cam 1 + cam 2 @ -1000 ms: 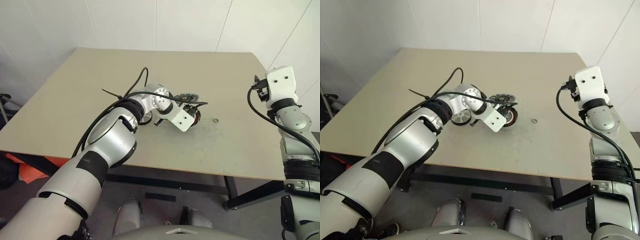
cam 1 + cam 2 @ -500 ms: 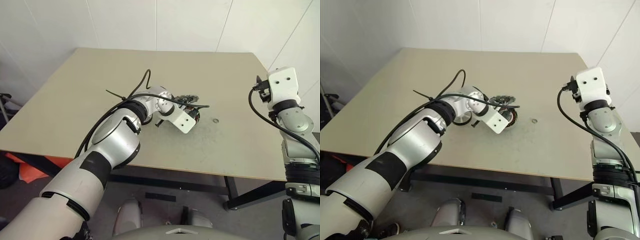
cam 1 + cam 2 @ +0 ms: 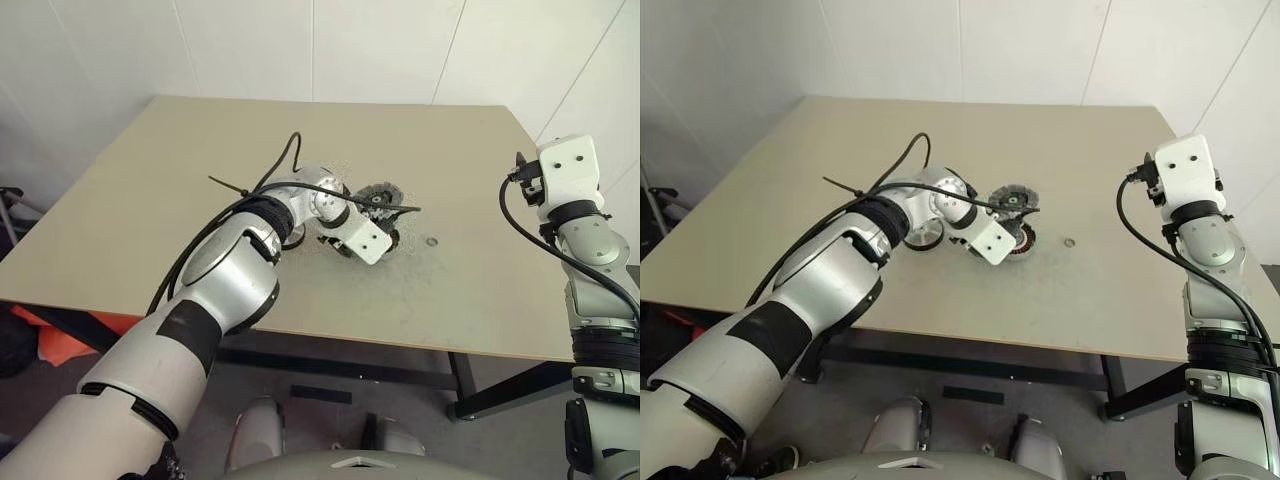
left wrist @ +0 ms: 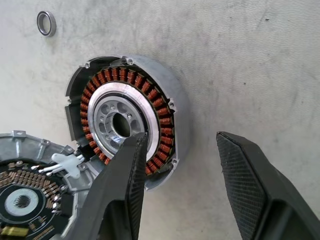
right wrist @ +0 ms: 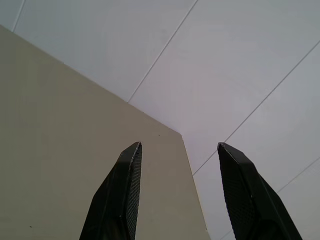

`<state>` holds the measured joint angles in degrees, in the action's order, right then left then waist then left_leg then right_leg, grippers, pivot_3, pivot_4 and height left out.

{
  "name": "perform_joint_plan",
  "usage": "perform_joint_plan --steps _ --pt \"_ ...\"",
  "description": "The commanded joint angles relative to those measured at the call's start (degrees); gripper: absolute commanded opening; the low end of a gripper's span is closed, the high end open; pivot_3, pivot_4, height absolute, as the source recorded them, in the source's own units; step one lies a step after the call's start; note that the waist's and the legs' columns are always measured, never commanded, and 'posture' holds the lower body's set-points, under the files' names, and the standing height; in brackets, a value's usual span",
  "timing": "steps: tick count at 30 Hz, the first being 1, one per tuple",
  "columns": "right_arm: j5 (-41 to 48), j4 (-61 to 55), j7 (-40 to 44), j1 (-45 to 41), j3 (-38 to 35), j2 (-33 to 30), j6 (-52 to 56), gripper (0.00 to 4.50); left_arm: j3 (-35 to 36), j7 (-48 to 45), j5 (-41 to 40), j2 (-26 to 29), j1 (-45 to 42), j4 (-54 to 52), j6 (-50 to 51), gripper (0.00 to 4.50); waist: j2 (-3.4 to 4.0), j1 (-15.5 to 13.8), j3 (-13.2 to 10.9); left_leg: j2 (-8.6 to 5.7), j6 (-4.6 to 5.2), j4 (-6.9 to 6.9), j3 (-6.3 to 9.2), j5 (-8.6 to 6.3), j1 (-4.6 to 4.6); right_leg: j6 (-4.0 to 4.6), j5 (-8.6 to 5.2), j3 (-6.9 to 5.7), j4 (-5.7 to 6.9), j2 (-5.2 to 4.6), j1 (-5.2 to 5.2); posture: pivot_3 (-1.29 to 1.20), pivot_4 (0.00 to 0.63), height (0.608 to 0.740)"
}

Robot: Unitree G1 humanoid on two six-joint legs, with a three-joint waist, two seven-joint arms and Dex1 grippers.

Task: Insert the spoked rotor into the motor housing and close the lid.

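The motor housing [image 4: 167,100], a silver cup with copper windings around a holed silver hub, sits on the table [image 3: 1090,130]. My left gripper [image 4: 177,142] hangs open just above it. One fingertip [image 4: 132,147] is over the housing's rim and the other over bare table, with nothing held. The lid [image 3: 1012,197], a grey slotted disc, lies against the housing's far side. A black-rimmed silver disc, the spoked rotor [image 3: 924,233], lies partly hidden behind my left forearm. My right gripper [image 5: 179,145] is open and empty, raised at the table's right edge and pointing at the wall.
A tiny washer [image 3: 1069,242] lies on the table to the right of the housing. A black cable [image 3: 910,160] loops up from my left forearm. White walls close off the table's far and right sides.
My left hand has opened above the housing, and more of the lid shows behind it. The right arm has stayed still.
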<state>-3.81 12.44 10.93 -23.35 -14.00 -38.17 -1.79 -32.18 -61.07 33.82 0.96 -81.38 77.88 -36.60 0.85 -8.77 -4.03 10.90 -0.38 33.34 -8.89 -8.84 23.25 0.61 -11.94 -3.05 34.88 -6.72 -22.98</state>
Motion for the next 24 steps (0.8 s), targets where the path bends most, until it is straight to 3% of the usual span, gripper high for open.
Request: perform_joint_plan --steps 1,7,11,14,18,20,24 --pt "-0.14 -2.27 -0.62 -0.84 -1.16 -0.82 -0.37 2.66 6.78 -6.30 -7.96 0.87 -4.49 -3.24 -0.50 2.35 0.00 -0.01 0.00 -0.01 0.00 0.00 0.00 0.00 0.00 0.00 0.00 0.00 0.00 -0.01 0.00 0.00 0.000 0.740" --pt "12.98 -9.66 1.15 0.63 -5.96 6.75 8.43 2.66 21.00 -9.30 -24.37 3.63 -6.27 -12.26 6.27 2.35 0.10 0.04 0.04 0.01 0.03 -0.02 -0.06 -0.01 -0.07 0.00 0.00 0.00 0.04 -0.04 -0.01 0.00 0.000 0.740" --pt "13.71 -13.37 1.43 6.42 -5.71 8.69 12.02 2.66 28.28 1.72 -29.07 8.04 -2.46 -16.54 17.03 2.35 0.14 -0.06 0.08 0.03 0.19 -0.01 -0.08 0.09 -0.10 0.02 -0.01 -0.01 0.12 -0.04 -0.01 0.00 0.000 0.740" --pt "15.34 -17.49 2.19 10.60 -6.11 9.63 14.72 2.66 33.30 6.26 -33.87 11.21 5.58 -23.88 22.59 2.35 0.45 0.27 0.27 0.03 0.01 -0.03 -0.10 -0.01 -0.21 0.01 -0.02 0.03 0.11 -0.03 0.02 0.00 0.000 0.740" --pt "18.03 -21.44 11.57 17.20 -3.10 6.41 19.08 2.66 36.16 2.18 -41.78 17.86 21.37 -44.99 42.62 2.35 0.50 0.30 0.29 0.06 0.00 -0.03 -0.11 0.00 -0.15 0.01 -0.02 0.04 0.10 0.00 0.02 0.00 0.000 0.740" --pt "18.36 -21.13 14.53 17.16 -1.44 5.28 20.18 2.66 35.20 -0.43 -44.45 21.16 30.39 -55.47 49.99 2.35 0.48 0.49 0.29 0.12 0.01 -0.04 -0.12 -0.02 -0.13 0.01 -0.01 0.06 0.05 0.06 -0.01 0.00 0.000 0.740" --pt "18.40 -18.01 17.10 13.42 1.07 5.46 21.11 2.66 32.94 -2.29 -46.65 24.94 37.95 -65.50 56.80 2.35 0.45 0.22 0.27 0.20 -0.08 -0.05 -0.08 0.03 -0.05 0.01 -0.02 0.00 0.02 0.12 -0.01 0.00 0.000 0.740"
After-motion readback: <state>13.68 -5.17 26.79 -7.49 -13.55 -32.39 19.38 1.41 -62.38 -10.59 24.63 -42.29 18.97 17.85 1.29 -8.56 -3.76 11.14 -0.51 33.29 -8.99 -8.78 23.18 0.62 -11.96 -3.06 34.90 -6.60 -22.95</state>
